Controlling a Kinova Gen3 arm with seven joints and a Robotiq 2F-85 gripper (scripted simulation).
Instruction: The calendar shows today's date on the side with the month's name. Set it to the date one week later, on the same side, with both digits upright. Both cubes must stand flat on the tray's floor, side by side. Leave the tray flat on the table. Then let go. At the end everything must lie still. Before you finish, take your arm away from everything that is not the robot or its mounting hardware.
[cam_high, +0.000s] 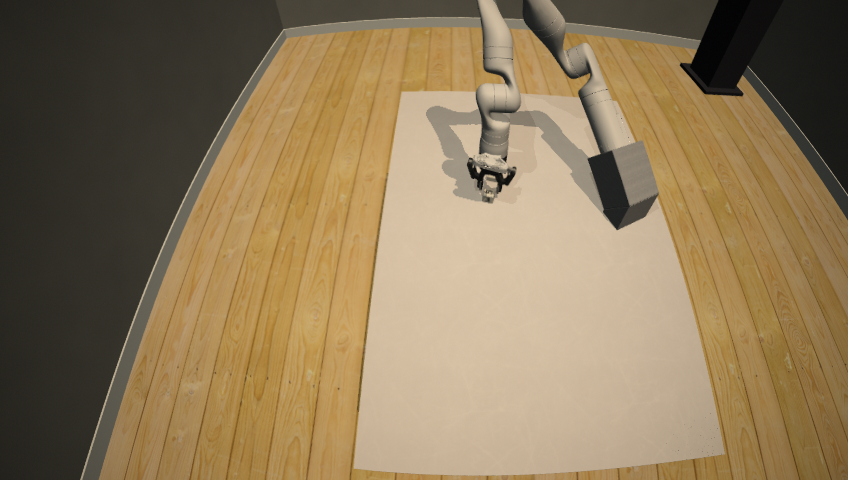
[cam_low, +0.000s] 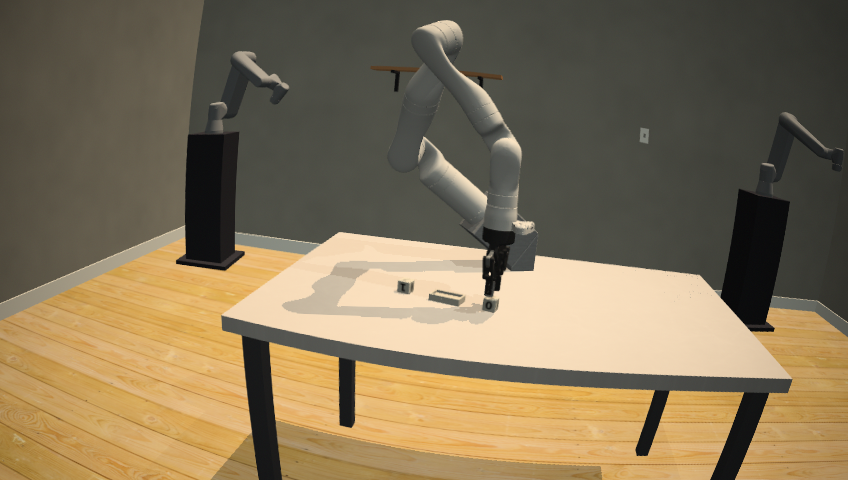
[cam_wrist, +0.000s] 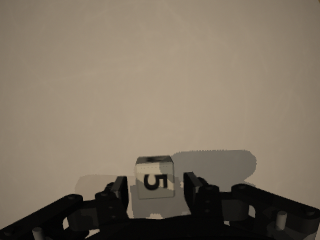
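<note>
A small white cube (cam_low: 489, 304) stands on the table, just right of the empty low tray (cam_low: 446, 294). Its front shows 0 in the exterior view, and its top shows 5 in the wrist view (cam_wrist: 155, 176). A second cube (cam_low: 405, 286) showing 1 stands on the table left of the tray. My gripper (cam_low: 491, 290) points straight down, just above the right cube. Its fingers are part open and flank the cube with gaps on both sides. In the overhead view the gripper (cam_high: 490, 181) covers most of that cube (cam_high: 489, 196). The arm hides the tray and the other cube there.
The arm's grey base block (cam_low: 523, 249) sits on the table behind the gripper. It also shows in the overhead view (cam_high: 624, 184). Two other arms on black pedestals (cam_low: 209, 196) (cam_low: 754, 255) stand on the floor away from the table.
</note>
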